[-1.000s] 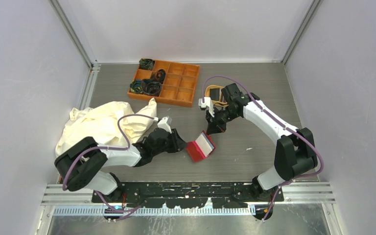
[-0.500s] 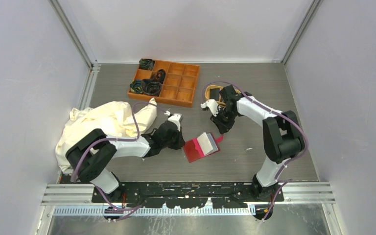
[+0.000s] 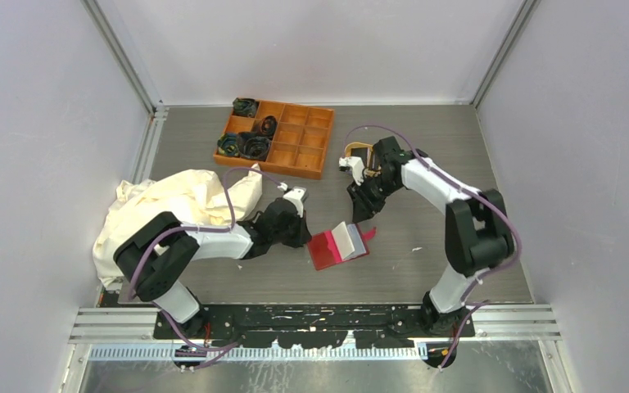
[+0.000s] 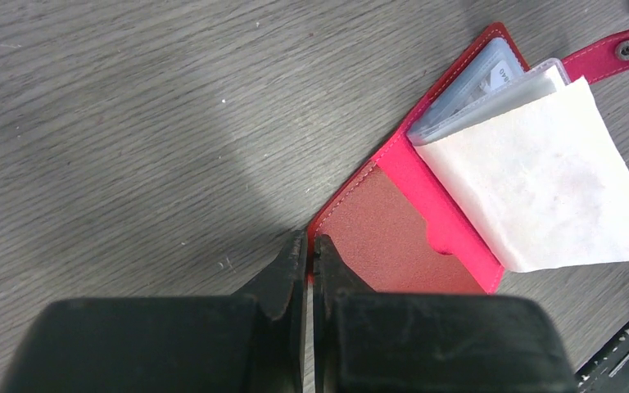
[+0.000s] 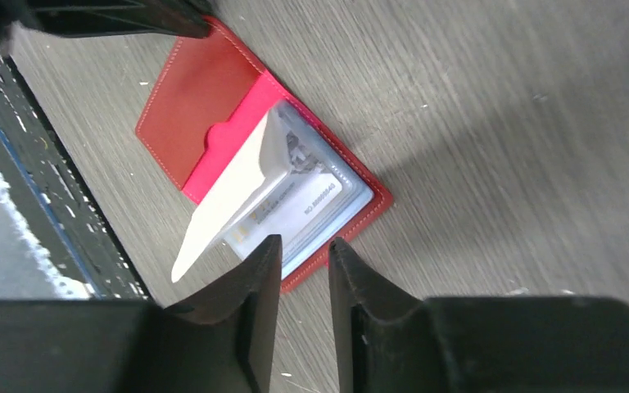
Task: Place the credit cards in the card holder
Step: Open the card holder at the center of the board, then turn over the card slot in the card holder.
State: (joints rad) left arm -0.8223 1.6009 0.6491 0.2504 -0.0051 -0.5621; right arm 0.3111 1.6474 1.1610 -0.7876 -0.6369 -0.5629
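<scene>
The red card holder (image 3: 328,250) lies open on the table, its snap tab (image 4: 614,53) pointing right and a white inner sleeve (image 4: 540,188) standing up. A light card (image 5: 303,201) sits in a clear pocket. My left gripper (image 3: 305,237) is shut on the left cover's edge (image 4: 312,246), with a red sliver between the fingers. My right gripper (image 3: 359,211) hovers just above the holder's right edge (image 5: 305,246), jaws a little apart and empty. No loose black cards show.
An orange compartment box (image 3: 277,139) with dark items stands at the back. A cream cloth (image 3: 172,209) lies at the left. A tan oval tray (image 3: 354,148) is partly hidden behind the right arm. The black base rail (image 5: 49,205) runs near the holder.
The holder has dropped from a raised tilt to lying open and flat, tab to the right. My right gripper drew back from it, then shifted slightly. My left gripper closed on the holder's edge.
</scene>
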